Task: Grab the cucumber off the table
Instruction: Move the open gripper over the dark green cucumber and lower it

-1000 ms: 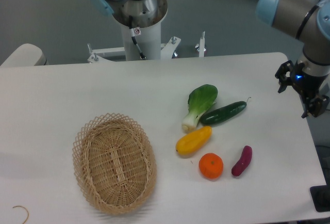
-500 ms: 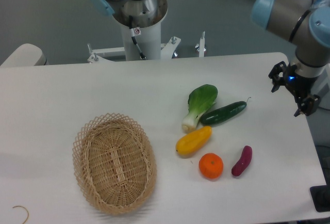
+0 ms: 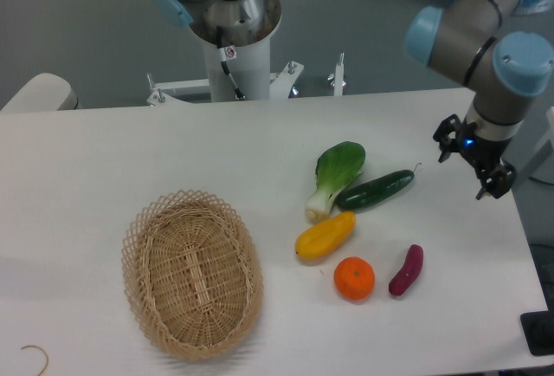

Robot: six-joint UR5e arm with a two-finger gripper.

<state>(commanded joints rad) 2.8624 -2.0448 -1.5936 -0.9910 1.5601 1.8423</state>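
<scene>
Dark green and glossy, the slim, slightly curved cucumber [image 3: 375, 191] lies flat on the large white rectangular table [image 3: 104, 159], its thin stem tip pointing toward the black two-finger gripper [image 3: 472, 159]. That gripper hangs over the table's right edge, to the right of the cucumber and a little farther from the camera, clearly apart from it and touching nothing. Its two fingers [image 3: 499, 182] are spread with a plain gap between them and nothing held in that gap. A small blue light shows on the gripper body, and the grey arm with pale blue joint caps [image 3: 489, 42] rises from it toward the top right corner.

Left of the gripper, past the cucumber, a leafy green bok choy with a white stalk [image 3: 333, 177] rests just beside the cucumber's blunt end; whether the two touch cannot be told. Nearer the camera than the gripper and to its left lies a yellow oblong squash [image 3: 325, 235], close under the bok choy stalk. A round orange fruit [image 3: 354, 278] and a small purple sweet potato [image 3: 406, 269] sit side by side, still nearer the camera, with a gap between them. Far to the gripper's left stands an oval woven wicker basket [image 3: 191, 274], well apart from the vegetables.
</scene>
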